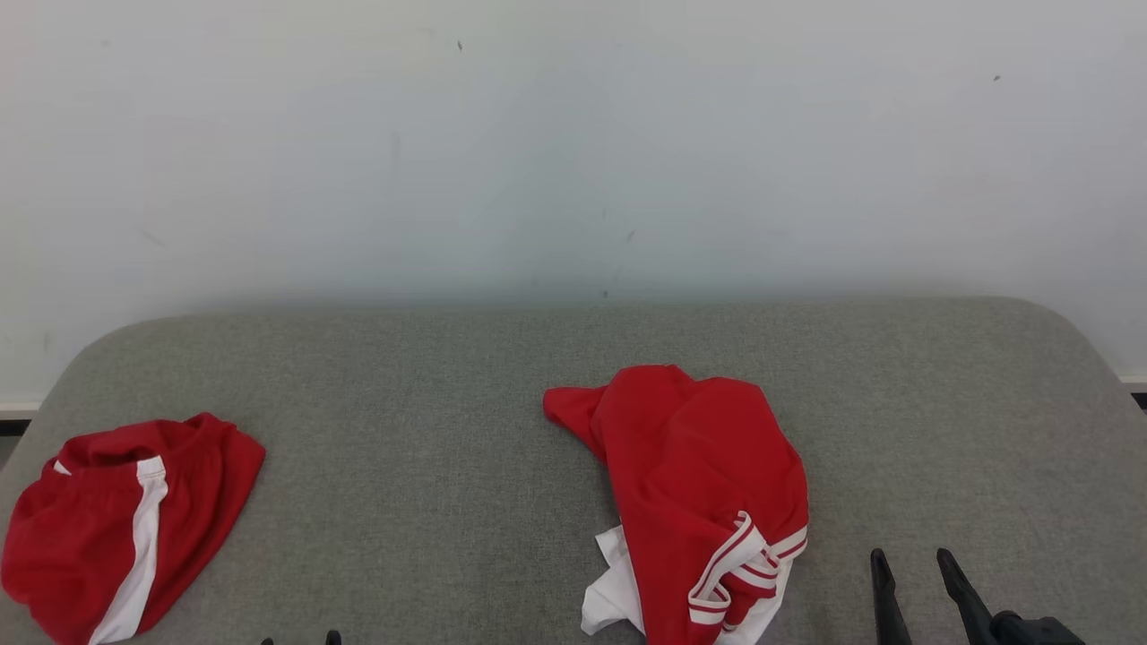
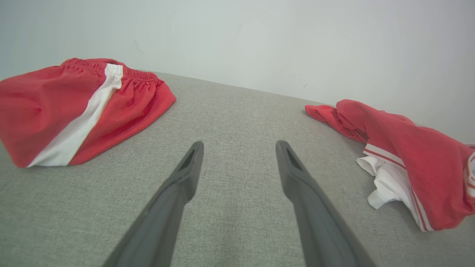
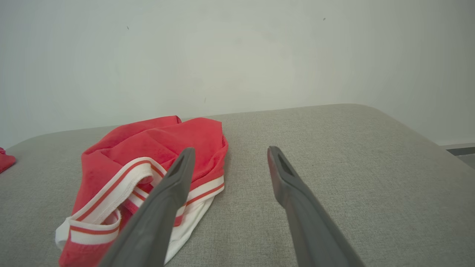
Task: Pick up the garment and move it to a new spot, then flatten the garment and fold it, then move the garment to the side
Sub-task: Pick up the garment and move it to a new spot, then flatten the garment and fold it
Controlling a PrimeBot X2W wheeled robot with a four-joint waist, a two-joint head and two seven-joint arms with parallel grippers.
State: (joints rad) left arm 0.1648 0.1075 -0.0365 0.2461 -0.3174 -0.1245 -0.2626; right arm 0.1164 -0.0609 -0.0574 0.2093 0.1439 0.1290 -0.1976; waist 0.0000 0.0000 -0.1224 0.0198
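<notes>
Grey fabric tabletop [image 1: 448, 403] meets a white wall [image 1: 573, 134]; red garment [image 1: 699, 484] near its front edge, red shorts [image 1: 116, 520] at its left edge. Left gripper [image 2: 239, 144] and right gripper [image 3: 231, 148] gape, empty.

Pale wall [image 1: 573, 134] is standing behind a grey bench [image 1: 448, 376] and is taking up the upper half of the head view. Small dark specks and faint scuffs are showing on its paint. The bench, covered in woven grey cloth, is running nearly the full width, its two far corners curving round. Soft, even light is falling on wall and cloth, and a dim shadow band is lying where the two are meeting. White skirting [image 1: 18, 405] is edging the wall's foot at far left and right. A dark strip is running beneath it, above grey floor [image 3: 467, 157].
</notes>
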